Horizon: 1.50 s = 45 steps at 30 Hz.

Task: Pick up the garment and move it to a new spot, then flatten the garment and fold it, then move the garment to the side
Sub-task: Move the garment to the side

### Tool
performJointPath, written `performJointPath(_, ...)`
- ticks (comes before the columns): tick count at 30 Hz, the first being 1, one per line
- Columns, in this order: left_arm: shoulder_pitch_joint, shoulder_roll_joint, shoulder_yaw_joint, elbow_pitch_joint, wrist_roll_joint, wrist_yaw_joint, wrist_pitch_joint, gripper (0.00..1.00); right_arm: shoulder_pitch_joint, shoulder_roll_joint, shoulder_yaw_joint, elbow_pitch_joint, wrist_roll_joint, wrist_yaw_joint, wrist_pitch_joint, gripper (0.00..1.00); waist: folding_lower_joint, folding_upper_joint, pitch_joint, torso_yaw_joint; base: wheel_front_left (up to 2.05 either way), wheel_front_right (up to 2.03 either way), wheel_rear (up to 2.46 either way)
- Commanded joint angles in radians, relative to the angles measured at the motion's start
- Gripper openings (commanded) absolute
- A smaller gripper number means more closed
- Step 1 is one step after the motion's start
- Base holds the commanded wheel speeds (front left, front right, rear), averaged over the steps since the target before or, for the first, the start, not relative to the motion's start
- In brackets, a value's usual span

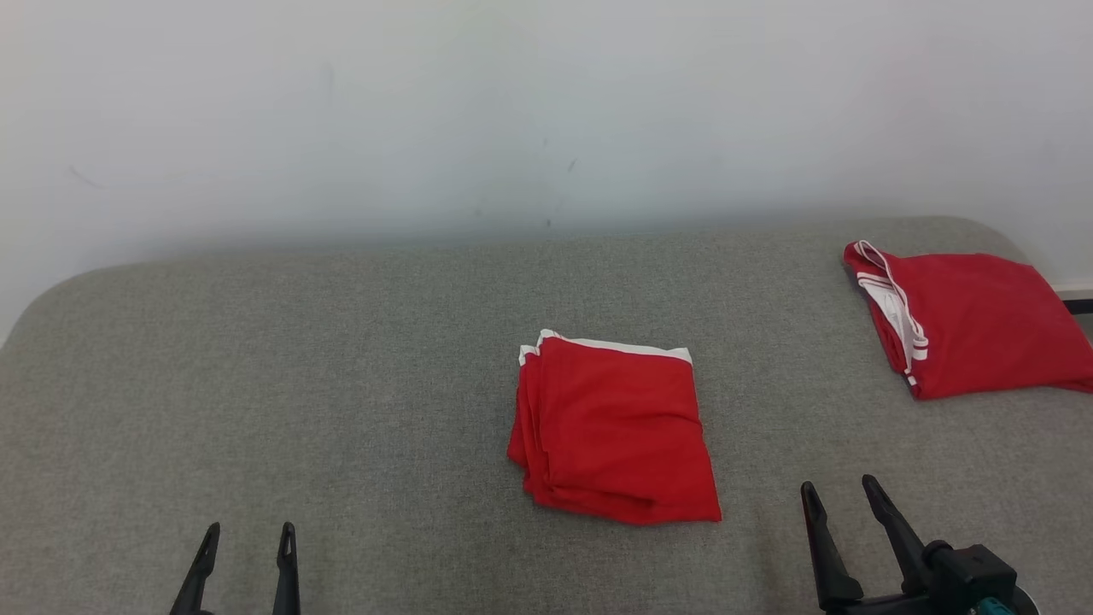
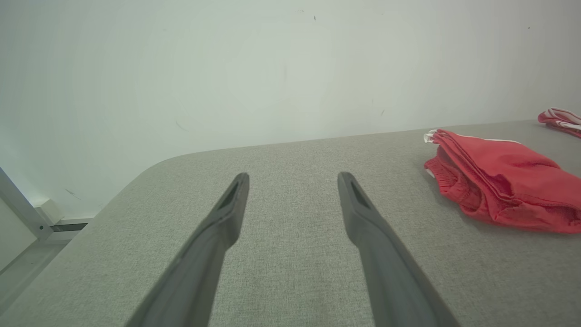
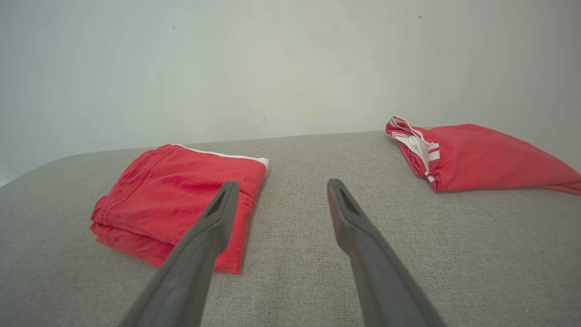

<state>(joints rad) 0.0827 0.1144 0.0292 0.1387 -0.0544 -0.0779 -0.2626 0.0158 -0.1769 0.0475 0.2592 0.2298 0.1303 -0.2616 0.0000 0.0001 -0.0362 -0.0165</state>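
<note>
Grey fabric-covered table (image 1: 341, 359) is backed by a white wall (image 1: 427, 111). The left gripper (image 1: 249, 530) is positioned at the near left with its jaws spread wide, holding and touching nothing. The right gripper (image 1: 838, 485) is positioned at the near right, jaws likewise spread and empty. The folded red garment (image 1: 615, 427) is laid flat at table centre (white trim along its far edge, stacked layers showing on its left side), apart from both grippers. A second red garment (image 1: 973, 325), with striped white trim, is laid at the far right.
</note>
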Motion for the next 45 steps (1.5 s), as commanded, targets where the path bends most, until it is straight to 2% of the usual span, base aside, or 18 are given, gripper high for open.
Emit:
performJointPath(1,0.010,0.004,-0.002,-0.001,-0.006,0.003,-0.003,1.00,-0.007,0.000,0.000,0.001,-0.001,0.000,-0.004,1.00,0.0000,-0.0001,0.000,0.000,0.00,0.00,0.00)
performJointPath(34,0.009,0.017,-0.005,0.000,-0.023,0.011,-0.003,1.00,-0.016,0.008,0.002,0.011,0.005,0.000,-0.004,1.00,0.0000,-0.0001,-0.002,0.001,0.00,0.00,0.00)
performJointPath(39,0.012,0.013,-0.006,-0.009,-0.024,0.016,-0.003,1.00,-0.090,-0.015,0.030,0.031,-0.009,0.000,-0.004,1.00,0.0000,-0.0001,0.004,0.001,0.00,0.00,0.00)
performJointPath(45,-0.010,0.012,-0.019,-0.009,-0.020,0.013,-0.003,1.00,-0.271,-0.036,0.091,0.134,0.008,0.000,0.024,1.00,0.0000,-0.0001,0.022,0.022,0.00,0.00,0.00)
